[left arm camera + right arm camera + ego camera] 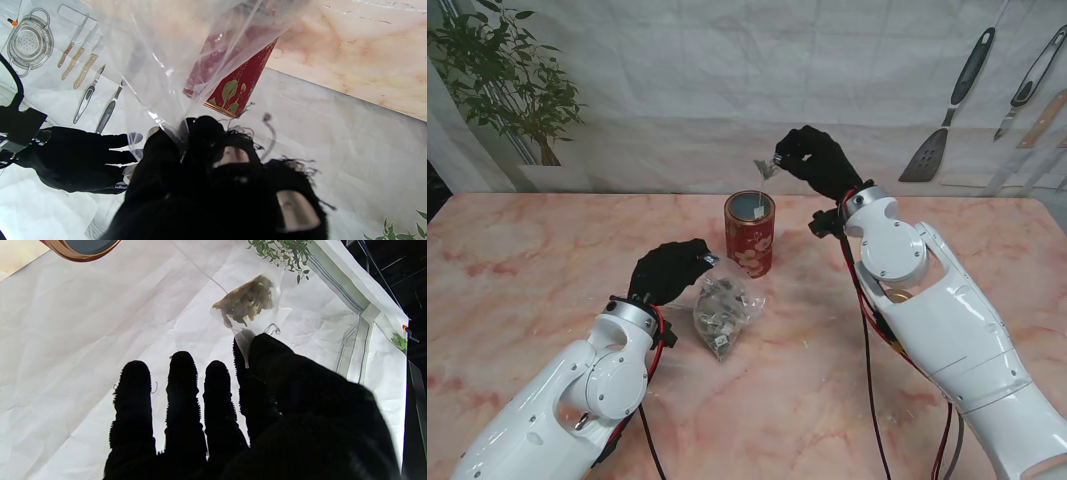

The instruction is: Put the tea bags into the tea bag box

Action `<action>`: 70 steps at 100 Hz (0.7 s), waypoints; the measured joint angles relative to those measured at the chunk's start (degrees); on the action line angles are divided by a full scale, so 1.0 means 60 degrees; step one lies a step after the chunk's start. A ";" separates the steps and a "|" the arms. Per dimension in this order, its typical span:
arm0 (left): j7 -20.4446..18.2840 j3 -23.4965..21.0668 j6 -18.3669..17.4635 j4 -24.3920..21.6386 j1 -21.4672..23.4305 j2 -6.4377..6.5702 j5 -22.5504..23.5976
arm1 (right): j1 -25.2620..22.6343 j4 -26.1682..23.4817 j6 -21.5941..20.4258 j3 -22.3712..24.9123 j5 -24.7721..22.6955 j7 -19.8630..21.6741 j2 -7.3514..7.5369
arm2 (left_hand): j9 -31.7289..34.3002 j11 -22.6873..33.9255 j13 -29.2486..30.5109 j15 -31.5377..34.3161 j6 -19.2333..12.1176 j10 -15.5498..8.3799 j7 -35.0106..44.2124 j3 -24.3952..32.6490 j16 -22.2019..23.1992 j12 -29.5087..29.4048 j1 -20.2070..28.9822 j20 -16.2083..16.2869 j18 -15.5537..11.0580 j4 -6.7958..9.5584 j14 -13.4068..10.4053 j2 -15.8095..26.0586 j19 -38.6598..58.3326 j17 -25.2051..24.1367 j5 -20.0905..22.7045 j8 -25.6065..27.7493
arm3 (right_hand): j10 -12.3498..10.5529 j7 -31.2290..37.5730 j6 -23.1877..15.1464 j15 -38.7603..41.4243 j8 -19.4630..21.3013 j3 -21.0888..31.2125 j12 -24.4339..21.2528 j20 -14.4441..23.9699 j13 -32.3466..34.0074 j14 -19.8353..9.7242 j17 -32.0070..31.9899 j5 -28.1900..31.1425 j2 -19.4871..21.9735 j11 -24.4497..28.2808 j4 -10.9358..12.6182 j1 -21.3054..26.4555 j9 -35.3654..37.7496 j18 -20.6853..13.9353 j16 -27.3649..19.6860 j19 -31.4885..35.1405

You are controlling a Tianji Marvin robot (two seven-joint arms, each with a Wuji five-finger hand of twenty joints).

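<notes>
Stand looks down; wrist views, close, seemingly share the red tin (749,233).

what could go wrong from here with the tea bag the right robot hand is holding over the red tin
The right robot hand pinches the tea bag by just a corner, so it could slip or swing. The tea bag hangs slightly off from the mouth of the red tin, so a release here might catch the rim or miss. The left robot hand holds the plastic bag right beside the tin; a tug could nudge the tall tin over.
</notes>
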 measured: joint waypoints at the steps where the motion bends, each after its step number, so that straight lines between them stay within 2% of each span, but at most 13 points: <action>1: -0.0001 0.0000 0.0000 0.0001 0.0000 0.0000 -0.0001 | 0.0005 0.0000 0.0008 0.0001 0.0003 0.0000 -0.0001 | 0.0000 0.0000 0.0000 0.0000 0.0000 0.0000 0.0000 0.0000 0.0000 0.0000 0.0000 0.0000 0.0000 0.0000 0.0000 0.0000 0.0000 0.0000 0.0000 0.0000 | -0.0007 0.0000 0.0000 0.0000 0.0000 0.0000 0.0001 0.0000 0.0000 0.0000 0.0001 0.0000 0.0000 0.0000 0.0000 0.0000 0.0000 0.0000 0.0001 0.0000; 23: -0.0011 0.0000 -0.0002 0.0008 0.0000 0.0001 -0.0033 | 0.0146 0.0122 0.0129 -0.0045 0.0105 -0.0044 -0.0037 | 0.0000 0.0000 0.0000 0.0000 0.0000 0.0000 0.0000 0.0000 0.0000 0.0000 0.0000 0.0000 0.0000 0.0000 0.0000 0.0000 0.0000 0.0000 0.0000 0.0000 | -0.0052 -0.0002 -0.0004 0.0004 -0.0005 0.0000 0.0104 0.0008 0.0111 0.0000 0.0062 0.0000 0.0000 0.0000 0.0000 0.0000 0.0106 -0.0008 0.0008 0.0000; 70: -0.0015 0.0000 -0.0058 0.0063 -0.0001 0.0002 -0.0117 | 0.0854 0.1193 0.0172 -0.0622 0.0500 -0.0172 -0.0251 | 0.0000 0.0000 0.0000 0.0000 0.0000 0.0000 0.0000 0.0000 0.0000 0.0000 0.0000 0.0000 0.0000 0.0000 0.0000 0.0000 0.0001 0.0000 0.0000 0.0000 | -0.0062 -0.0006 -0.0010 0.0100 -0.0099 0.0000 0.0218 0.0108 0.0187 0.0000 0.0072 0.0000 0.0000 0.0000 0.0000 0.0000 0.0223 -0.0102 0.0118 0.0000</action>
